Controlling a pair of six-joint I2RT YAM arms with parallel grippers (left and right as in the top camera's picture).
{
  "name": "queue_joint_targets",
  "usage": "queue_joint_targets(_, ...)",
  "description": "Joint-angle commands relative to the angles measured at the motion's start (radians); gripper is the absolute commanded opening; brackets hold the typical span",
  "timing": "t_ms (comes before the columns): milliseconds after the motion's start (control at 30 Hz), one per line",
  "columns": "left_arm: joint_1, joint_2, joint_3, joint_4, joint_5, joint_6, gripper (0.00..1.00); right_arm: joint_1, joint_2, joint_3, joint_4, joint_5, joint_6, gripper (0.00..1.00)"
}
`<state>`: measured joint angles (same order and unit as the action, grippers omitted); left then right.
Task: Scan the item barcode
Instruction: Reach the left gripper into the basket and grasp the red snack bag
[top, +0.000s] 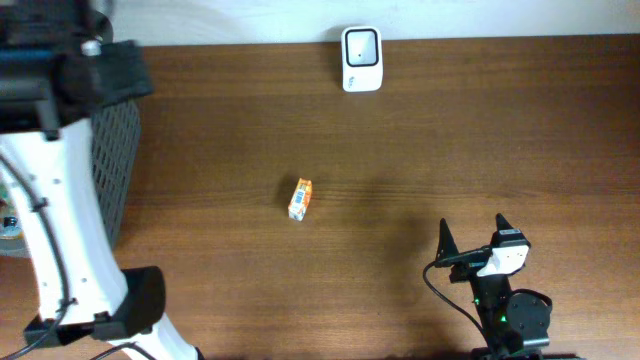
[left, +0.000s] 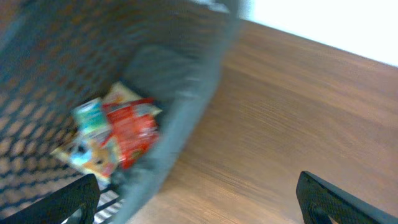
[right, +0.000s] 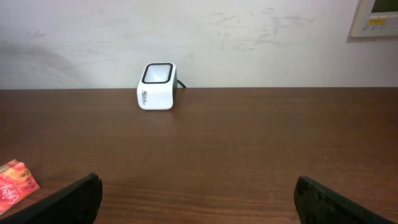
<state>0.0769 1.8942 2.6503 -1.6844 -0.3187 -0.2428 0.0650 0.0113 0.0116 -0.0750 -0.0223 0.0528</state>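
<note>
1. The small orange packet (top: 300, 198) is lying flat on the brown counter (top: 420, 130), roughly in the middle and well apart from both hands. In the right wrist view only one end of it is showing, at the lower left edge.
2. The white barcode scanner (top: 360, 58) is standing at the far edge of the counter, by the pale wall (right: 261, 43). Its dark window is sitting on top. The packet is lying well apart from it, nearer the robot and a little to the left.
3. The right hand (top: 472, 230) is hovering over the near right part of the counter with its fingers (right: 68, 199) spread wide and gripping nothing. In its own camera the fingers are showing at the two bottom corners with bare wood between them, and the scanner is standing far ahead, left of centre.
4. The left hand (left: 198, 183) is hanging above the rim of the dark mesh basket (top: 115, 150) at the left end of the counter. Its fingers are also standing wide apart, with nothing between them. This view is coming through blurred.
5. Inside the basket, a red packet (left: 134, 134) and a blue-and-white packet (left: 90, 118) are lying heaped together. Their print is too smeared to read.
6. In the overhead view the white left arm (top: 55, 230) is covering part of the basket.
</note>
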Motion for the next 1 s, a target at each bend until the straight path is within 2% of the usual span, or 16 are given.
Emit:
queue_joint_targets(0, 0.164, -0.012, 0.015, 0.003, -0.018, -0.06, 0.99, -0.006, -0.005, -0.006, -0.005, 0.012, 0.003, 0.98)
queue_joint_targets(133, 0.301, -0.002, 0.015, 0.077, -0.006, -0.06, 0.99, -0.006, -0.005, -0.006, -0.005, 0.012, 0.003, 0.98)
queue_joint_targets(200, 0.37, 0.005, 0.015, 0.105, 0.052, -0.06, 1.0, -0.006, -0.005, -0.006, -0.005, 0.012, 0.003, 0.98)
queue_joint_targets(267, 0.428, 0.02, 0.014, 0.113, 0.113, -0.06, 0.94, -0.006, -0.005, -0.006, -0.005, 0.012, 0.003, 0.98)
queue_joint_targets(333, 0.463, 0.047, 0.014, 0.113, 0.135, -0.06, 0.93, -0.006, -0.005, -0.006, -0.005, 0.012, 0.003, 0.98)
queue_joint_targets(567, 0.488, 0.191, 0.014, 0.101, 0.174, -0.059, 0.9, -0.006, -0.005, -0.006, -0.005, 0.012, 0.003, 0.98)
queue_joint_targets(767, 0.489, 0.33, 0.014, 0.044, 0.172, -0.058, 0.93, -0.006, -0.005, -0.006, -0.005, 0.012, 0.003, 0.98)
queue_joint_targets(967, 0.489, 0.437, 0.014, 0.019, 0.173, -0.058, 0.91, -0.006, -0.005, -0.006, -0.005, 0.012, 0.003, 0.98)
